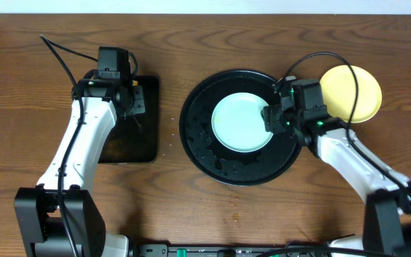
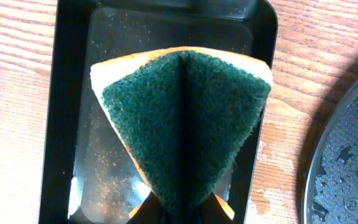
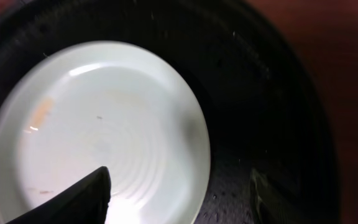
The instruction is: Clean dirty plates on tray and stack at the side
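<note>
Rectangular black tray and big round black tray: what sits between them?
Only bare wooden tabletop separates the small rectangular black tray from the large round glossy black tray, seen overhead; the left wrist view shows pale blotches on that wood.

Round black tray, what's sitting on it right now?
One pale plate and water droplets on the tray. The right pincer overhangs the plate's right edge, hiding that part.
</note>
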Tool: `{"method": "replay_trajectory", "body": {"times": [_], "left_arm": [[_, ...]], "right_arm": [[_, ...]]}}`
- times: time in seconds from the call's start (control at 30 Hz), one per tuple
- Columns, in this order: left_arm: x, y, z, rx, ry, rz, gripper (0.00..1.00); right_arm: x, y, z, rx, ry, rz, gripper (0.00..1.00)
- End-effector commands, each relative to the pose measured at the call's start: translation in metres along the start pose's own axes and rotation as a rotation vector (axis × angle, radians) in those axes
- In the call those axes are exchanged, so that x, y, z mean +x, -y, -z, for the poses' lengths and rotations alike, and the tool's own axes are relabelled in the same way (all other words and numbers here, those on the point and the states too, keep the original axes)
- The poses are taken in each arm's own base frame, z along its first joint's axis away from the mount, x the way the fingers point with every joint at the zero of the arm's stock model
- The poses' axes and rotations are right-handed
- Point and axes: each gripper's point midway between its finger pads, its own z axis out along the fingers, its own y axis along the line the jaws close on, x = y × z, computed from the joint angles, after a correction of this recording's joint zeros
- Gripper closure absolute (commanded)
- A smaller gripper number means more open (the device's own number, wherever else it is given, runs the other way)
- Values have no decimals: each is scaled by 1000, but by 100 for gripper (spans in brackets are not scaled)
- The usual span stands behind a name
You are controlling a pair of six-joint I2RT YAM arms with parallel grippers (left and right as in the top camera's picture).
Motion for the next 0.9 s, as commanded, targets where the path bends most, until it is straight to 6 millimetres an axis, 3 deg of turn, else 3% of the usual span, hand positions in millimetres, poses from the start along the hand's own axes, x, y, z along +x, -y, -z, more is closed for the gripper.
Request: {"method": "replay_trajectory", "body": {"times": [0.0,0.13,0.2,0.27,0.43,0.53,0.73,0.87], "left_arm": [[-8,-1,8,-6,32,3,93],[-7,-1,8,-6,29,3,93],[-7,-1,8,-6,28,3,92],[-7,-1,8,-6,28,3,93],[-4,-2,8,-9,14,1,92],[-4,-1,8,-9,16,1,93],[-6,2,8,8,23,-10,93],[-20,4,11,17,83,-31,93]], "right_arm": [[18,8,-27,5,-64,68,36],[23,12,-41,6,-72,65,51],[22,12,-42,6,-66,64,85],[23,12,-42,8,-73,36,99],[54,20,-36,62,-193,-260,99],[61,18,-35,74,-220,-344,99],[60,19,-35,78,-217,-367,99],[58,19,-35,71,-208,-329,99]]}}
